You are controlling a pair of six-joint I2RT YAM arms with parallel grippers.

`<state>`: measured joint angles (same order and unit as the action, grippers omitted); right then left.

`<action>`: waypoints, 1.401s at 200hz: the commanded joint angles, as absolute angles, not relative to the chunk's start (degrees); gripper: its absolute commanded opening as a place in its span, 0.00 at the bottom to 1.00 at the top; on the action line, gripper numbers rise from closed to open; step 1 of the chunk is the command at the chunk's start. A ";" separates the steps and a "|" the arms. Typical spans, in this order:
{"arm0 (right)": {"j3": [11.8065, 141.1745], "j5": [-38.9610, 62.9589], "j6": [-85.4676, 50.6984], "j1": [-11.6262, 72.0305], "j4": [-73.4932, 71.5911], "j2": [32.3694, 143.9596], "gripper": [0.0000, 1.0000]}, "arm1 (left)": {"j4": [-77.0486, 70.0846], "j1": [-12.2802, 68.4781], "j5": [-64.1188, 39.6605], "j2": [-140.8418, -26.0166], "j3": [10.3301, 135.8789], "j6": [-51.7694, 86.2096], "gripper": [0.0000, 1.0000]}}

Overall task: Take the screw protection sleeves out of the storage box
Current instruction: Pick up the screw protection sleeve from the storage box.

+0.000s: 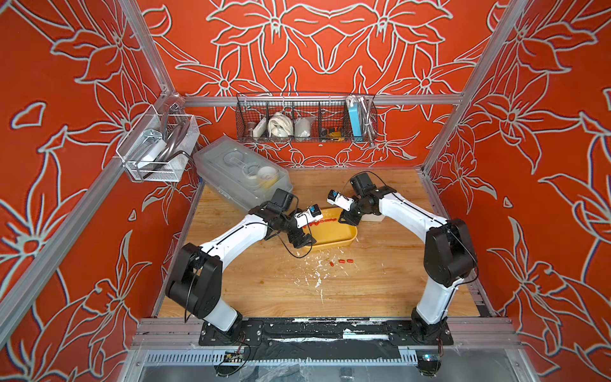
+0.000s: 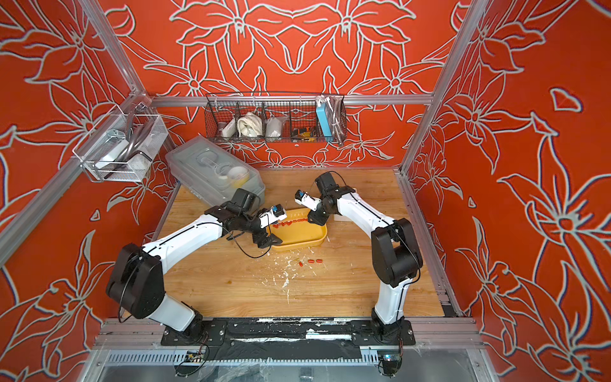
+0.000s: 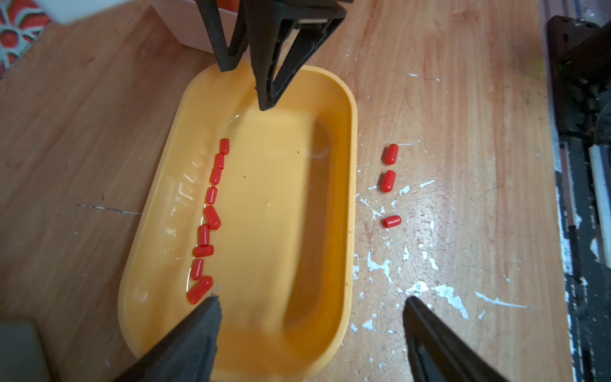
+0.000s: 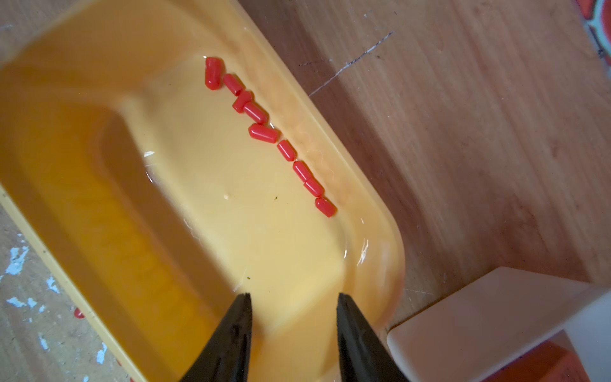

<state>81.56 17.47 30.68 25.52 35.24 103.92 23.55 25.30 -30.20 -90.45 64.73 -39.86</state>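
The storage box is a shallow yellow tray, seen in both top views. Several small red screw protection sleeves lie in a row along one long inner wall. Three more sleeves rest on the wood outside the box. My left gripper is open wide, with one finger over the box floor by the row's end and the other outside the rim. Over the opposite end of the box my right gripper hangs open and holds nothing.
A small white bin with an orange block inside stands against the box's end by my right gripper. At the back left lies a large clear lidded box. Wire baskets hang on the walls. White flecks mark the wooden table.
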 commanded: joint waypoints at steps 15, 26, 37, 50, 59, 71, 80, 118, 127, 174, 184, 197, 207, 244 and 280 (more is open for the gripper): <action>75.62 19.95 29.75 22.33 34.12 96.15 0.44 | 21.40 29.36 -22.10 -96.33 69.57 -38.48 0.77; 72.93 20.92 30.18 21.32 33.63 93.21 0.47 | 21.03 30.25 -19.64 -98.50 71.41 -37.41 0.74; 70.29 21.91 30.32 20.22 32.87 90.56 0.51 | 21.31 31.02 -17.36 -100.84 73.71 -35.92 0.71; 67.29 22.76 29.88 18.77 31.51 87.47 0.57 | 22.02 31.58 -14.94 -103.83 76.65 -34.23 0.66; 65.35 23.41 29.33 17.79 30.38 85.50 0.60 | 22.93 31.89 -13.48 -105.91 78.77 -33.23 0.63; 62.97 23.73 28.52 16.73 28.81 83.21 0.63 | 24.47 32.23 -11.29 -108.67 81.53 -32.40 0.58; 61.23 23.56 27.69 16.06 27.50 81.77 0.64 | 25.93 32.47 -9.77 -110.74 83.69 -32.01 0.53; 57.68 24.88 27.53 13.33 25.27 78.40 0.66 | 30.98 32.94 -4.67 -117.95 91.60 -30.02 0.41; 57.61 25.62 27.42 13.10 25.40 78.52 0.66 | 31.46 33.04 -3.39 -119.22 92.81 -29.52 0.40; 57.40 27.22 27.51 13.01 25.62 79.87 0.67 | 32.58 33.40 0.88 -122.97 95.99 -29.55 0.38; 57.40 27.24 27.60 13.03 25.69 79.97 0.66 | 32.61 33.47 1.67 -123.46 96.20 -29.67 0.38; 57.31 27.27 27.69 12.93 25.58 79.94 0.67 | 32.69 33.49 2.27 -123.96 96.39 -29.79 0.37; 57.31 27.33 27.69 12.93 25.58 79.98 0.67 | 32.74 33.53 2.72 -124.37 96.54 -29.97 0.37; 57.25 27.53 27.86 12.92 25.83 80.16 0.67 | 33.07 33.49 3.91 -125.71 97.43 -30.45 0.35; 57.30 27.62 28.03 12.99 26.01 80.11 0.67 | 33.74 33.58 4.26 -126.96 98.10 -30.41 0.32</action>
